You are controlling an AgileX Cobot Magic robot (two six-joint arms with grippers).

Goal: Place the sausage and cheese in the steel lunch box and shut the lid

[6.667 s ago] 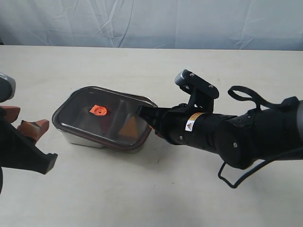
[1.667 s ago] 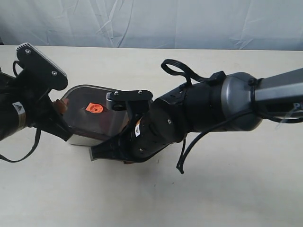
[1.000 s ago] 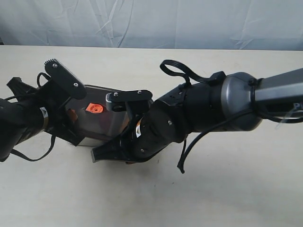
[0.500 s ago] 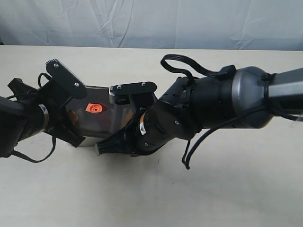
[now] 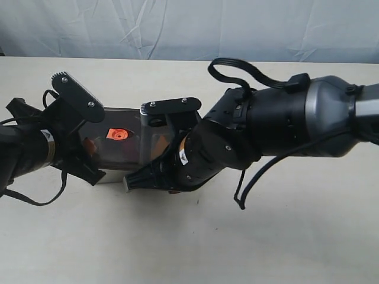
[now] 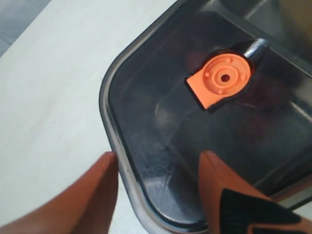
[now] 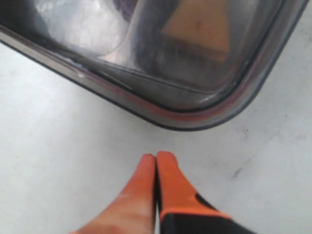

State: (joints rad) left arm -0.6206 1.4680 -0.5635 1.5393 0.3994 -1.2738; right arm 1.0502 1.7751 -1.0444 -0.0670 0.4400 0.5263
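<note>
Lid (image 5: 118,148) on the steel lunch box (image 5: 113,176), cheese (image 7: 197,24) beneath: the spread, empty left gripper (image 6: 158,165) has arrived astride one corner, and the clenched right gripper (image 7: 156,158) has shifted beside the rim, so closure appears nearly complete.

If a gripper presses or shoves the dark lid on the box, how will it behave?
Probably stiff: the lid keeps a flat face and crisp rim, like hard plastic. Likely slippery, given its glossy reflections. Shoved sideways, it might slide the steel lunch box along the smooth table with it.
</note>
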